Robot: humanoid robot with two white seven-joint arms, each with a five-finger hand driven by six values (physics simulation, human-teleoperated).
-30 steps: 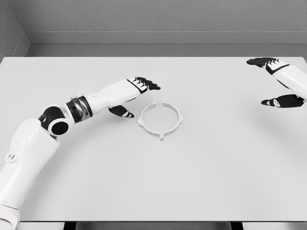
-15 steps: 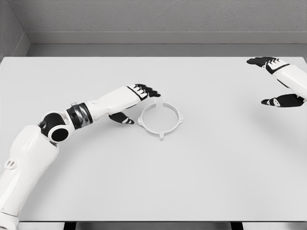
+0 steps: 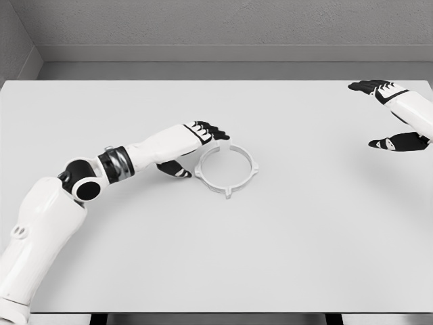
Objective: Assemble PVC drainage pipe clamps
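head view: white table (image 3: 284, 257) fills most of the pic, grey wall behind. one white pipe clamp ring (image 3: 227, 169) lies flat on the table, about at the centre, w/ small tabs sticking out round its rim, one at the near edge and one at the far edge. left arm comes in from the lower left, elbow bent, forearm stretched across to the ring. left hand (image 3: 193, 145) sits right at the ring's left side, black fingers (image 3: 211, 130) reaching over the upper-left rim, thumb (image 3: 177, 172) down low just beside the ring's left edge. fingers look extended and loose, not wrapped round anything; can't tell if the tips actually touch the ring. right hand (image 3: 396, 115) is at the far right edge, well apart from the ring, held above the table w/ fingers spread out and thumb apart below, gripping nothing; the forearm runs out of frame on the right
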